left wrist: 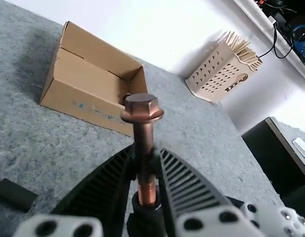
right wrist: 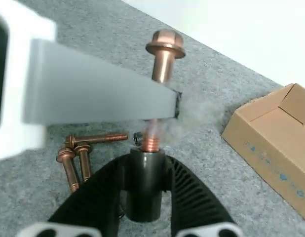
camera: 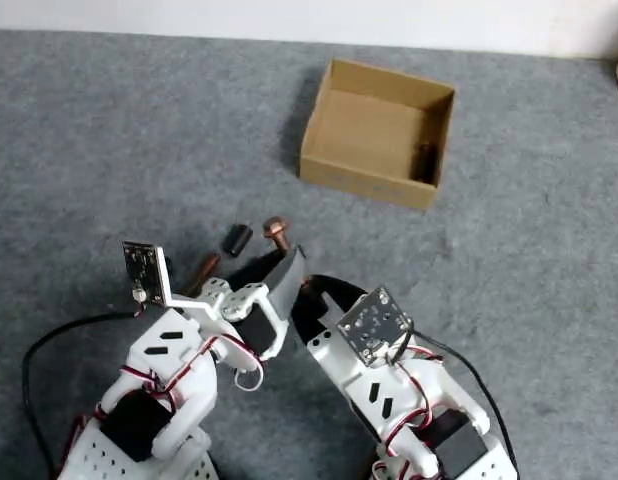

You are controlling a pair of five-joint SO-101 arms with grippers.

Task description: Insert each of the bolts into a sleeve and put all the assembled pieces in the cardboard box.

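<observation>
Grey felt covers the table [camera: 109,130]. Above it a copper bolt [left wrist: 142,123] is clamped in the left gripper [left wrist: 143,159], its threaded tip meeting the dark sleeve [right wrist: 144,190] gripped by the right gripper [right wrist: 144,167]. Nearby lie loose bolts [right wrist: 76,158]; the cardboard box [camera: 364,180] sits well apart.

High view over table [camera: 89,150]; close wrist views, both toward cardboard box [left wrist: 78,101]

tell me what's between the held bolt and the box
Nothing but bare carpet lies between the held bolt and the box, as the high view shows.
</observation>
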